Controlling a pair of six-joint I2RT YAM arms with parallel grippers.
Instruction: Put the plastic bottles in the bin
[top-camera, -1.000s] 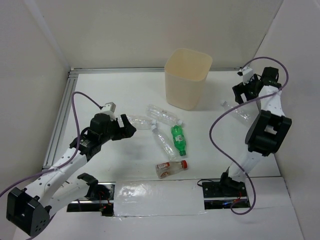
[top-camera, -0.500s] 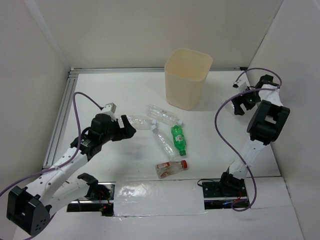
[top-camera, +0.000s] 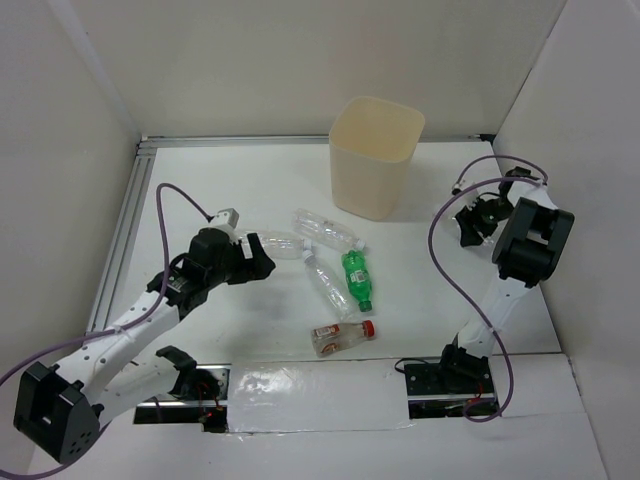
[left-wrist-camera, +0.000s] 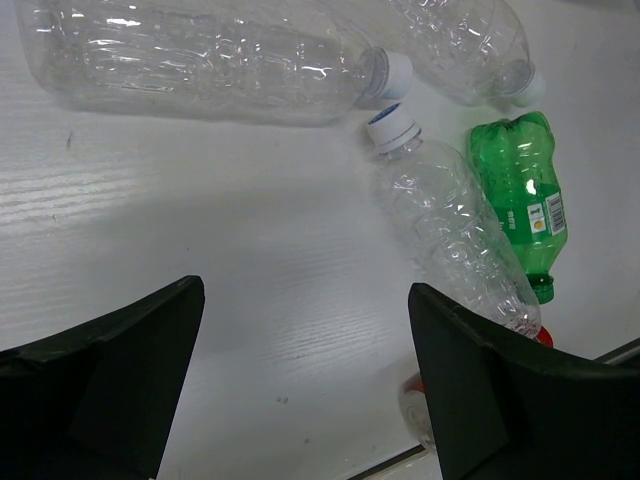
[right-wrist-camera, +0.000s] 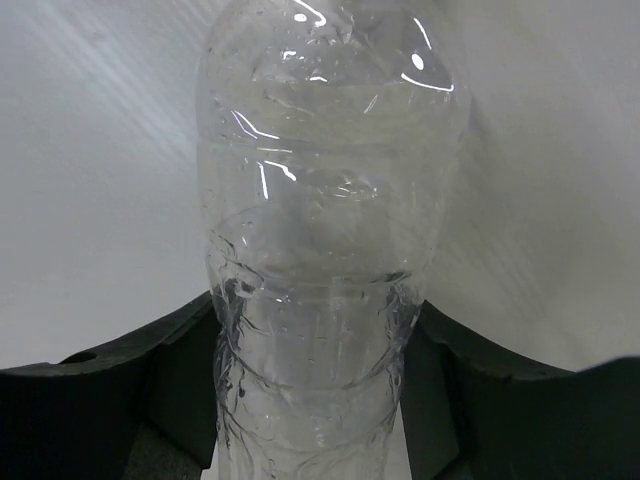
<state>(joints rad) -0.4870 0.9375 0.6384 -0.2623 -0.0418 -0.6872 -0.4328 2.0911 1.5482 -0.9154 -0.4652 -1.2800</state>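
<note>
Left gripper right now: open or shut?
Open. The left gripper has its fingers spread wide, only bare table between them; the nearest clear bottle lies ahead, untouched.

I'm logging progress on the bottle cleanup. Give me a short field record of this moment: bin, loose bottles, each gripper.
bin: upright, far side of the table
loose bottles: three clear bottles, green bottle, red-capped bottle, all lying mid-table
left gripper: open, empty, above the table beside the clear bottles
right gripper: closed on a fourth clear bottle, right of the bin
bottles in bin: none visible
</note>
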